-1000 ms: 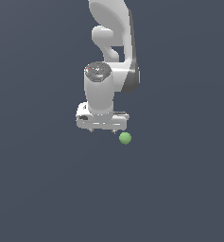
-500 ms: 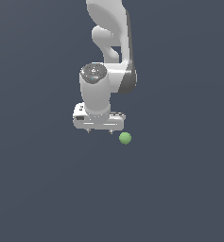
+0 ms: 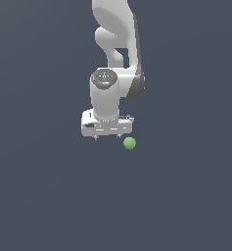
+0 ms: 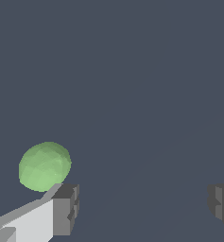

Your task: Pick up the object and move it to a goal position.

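against plain dark grey, the green ball (image 3: 129, 143) sits just outside the gripper (image 3: 107, 138), whose fingers are spread apart.

The exterior view looks steeply down from afar; the wrist view, close, shares the ball (image 3: 129, 143).

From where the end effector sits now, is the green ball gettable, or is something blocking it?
Probably yes. Nothing stands between the end effector and the green ball. The fingers are spread wide, but the ball sits just outside one of them, not in the gap, so a small sideways shift looks needed first.
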Available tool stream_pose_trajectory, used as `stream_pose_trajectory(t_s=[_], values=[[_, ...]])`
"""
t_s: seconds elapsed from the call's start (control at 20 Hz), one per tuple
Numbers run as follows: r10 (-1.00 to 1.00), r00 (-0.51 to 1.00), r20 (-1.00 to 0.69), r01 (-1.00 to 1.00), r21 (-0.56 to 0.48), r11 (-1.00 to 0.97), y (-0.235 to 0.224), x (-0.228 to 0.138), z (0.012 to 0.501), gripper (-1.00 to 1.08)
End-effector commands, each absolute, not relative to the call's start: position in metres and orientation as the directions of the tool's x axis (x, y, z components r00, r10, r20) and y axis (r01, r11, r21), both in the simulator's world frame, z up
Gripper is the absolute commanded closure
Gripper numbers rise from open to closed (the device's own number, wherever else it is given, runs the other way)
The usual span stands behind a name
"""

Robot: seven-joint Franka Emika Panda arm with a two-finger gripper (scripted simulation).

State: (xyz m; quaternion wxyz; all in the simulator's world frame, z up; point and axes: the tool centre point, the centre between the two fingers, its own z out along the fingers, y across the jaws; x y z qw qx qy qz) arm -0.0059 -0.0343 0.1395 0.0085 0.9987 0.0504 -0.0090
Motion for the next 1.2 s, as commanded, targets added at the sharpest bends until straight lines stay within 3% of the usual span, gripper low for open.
stream_pose_trajectory(t_s=[0.0, 0.75, 1.15], values=[[0.163, 0.986, -0.02, 0.163, 0.015, -0.987, -0.027, -0.007, 0.135, -0.92], [0.637, 0.771, -0.014, 0.637, 0.005, -0.771, 0.036, -0.023, 0.104, -0.92], [0.784, 0.621, -0.005, 0.784, 0.001, -0.621, 0.062, -0.031, 0.093, -0.92]])
